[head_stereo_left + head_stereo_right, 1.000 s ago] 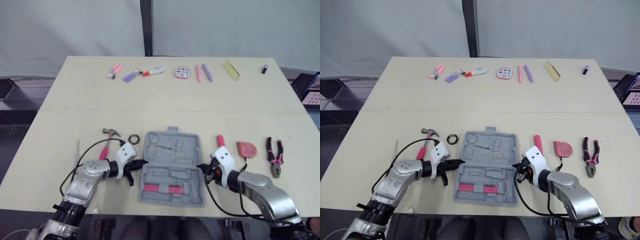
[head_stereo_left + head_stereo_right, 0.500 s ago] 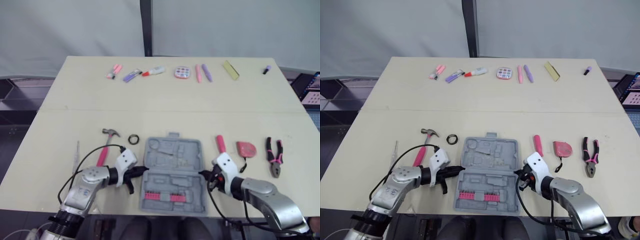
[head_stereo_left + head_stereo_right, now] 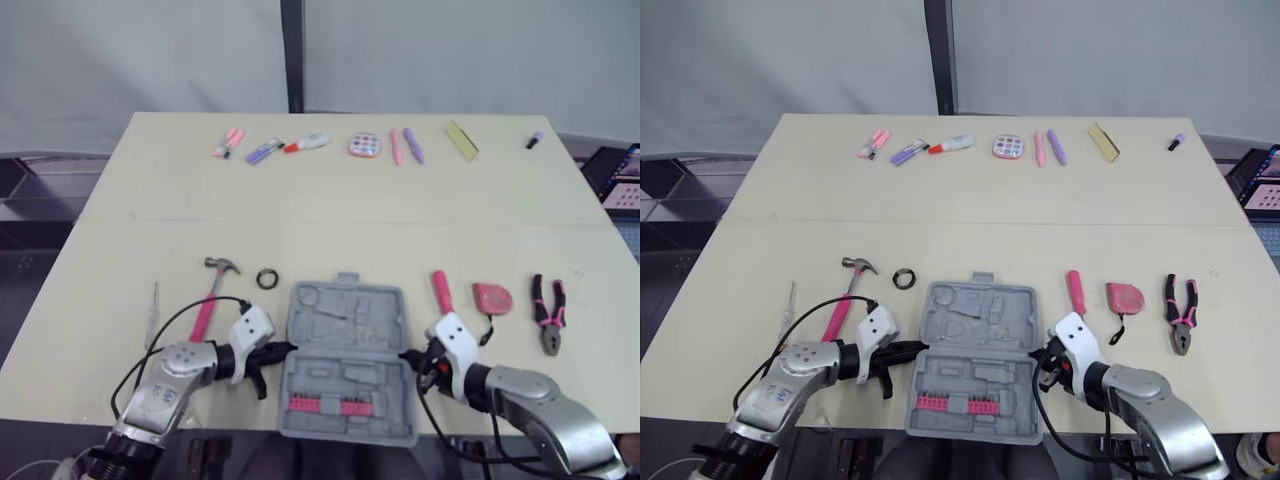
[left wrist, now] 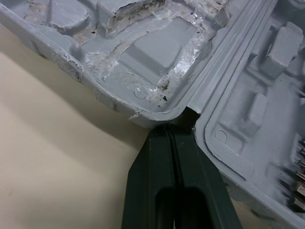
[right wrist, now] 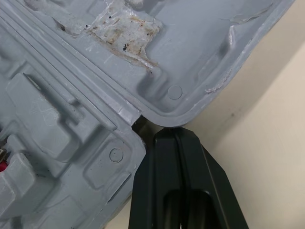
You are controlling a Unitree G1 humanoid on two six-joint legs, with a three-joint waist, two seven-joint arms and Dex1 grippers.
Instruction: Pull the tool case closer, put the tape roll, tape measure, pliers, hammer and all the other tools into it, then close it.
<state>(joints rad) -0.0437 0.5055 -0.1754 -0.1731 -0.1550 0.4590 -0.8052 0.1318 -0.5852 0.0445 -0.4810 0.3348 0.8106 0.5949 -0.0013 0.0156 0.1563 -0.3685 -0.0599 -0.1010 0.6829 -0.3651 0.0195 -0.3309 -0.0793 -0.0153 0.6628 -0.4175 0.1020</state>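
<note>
1. Since a second ago the tool case [image 3: 348, 340] has slid toward me, and both grippers have come back with it; the loose tools and the far row lie where they were.
2. Far left, one thin pale tool [image 3: 154, 305] lies with its long axis near to far. Beside it is one hammer [image 3: 210, 298], head away from me, its pink handle running back my way.
3. On the left gripper [image 3: 285, 348] the jaws are closed on nothing, tips pushed into the hinge notch on the case's left edge.
4. One tape roll [image 3: 267, 278] lies near the case's far left corner, apart from it.
5. That case lies open and flat at the front of the table [image 3: 120, 250]. Its hinge runs left to right and its handle points away from me. One row of pink bits [image 3: 320, 406] sits in the near half.
6. On the right gripper [image 3: 405, 355] the jaws are likewise closed and empty, tips at the hinge notch on the right edge.
7. Right of the case lie one pink-handled tool [image 3: 440, 290], near to far, one red tape measure [image 3: 492, 297], and one pliers [image 3: 550, 315], nose toward me.
8. Eight small items [image 3: 365, 145] line the far edge.
</note>
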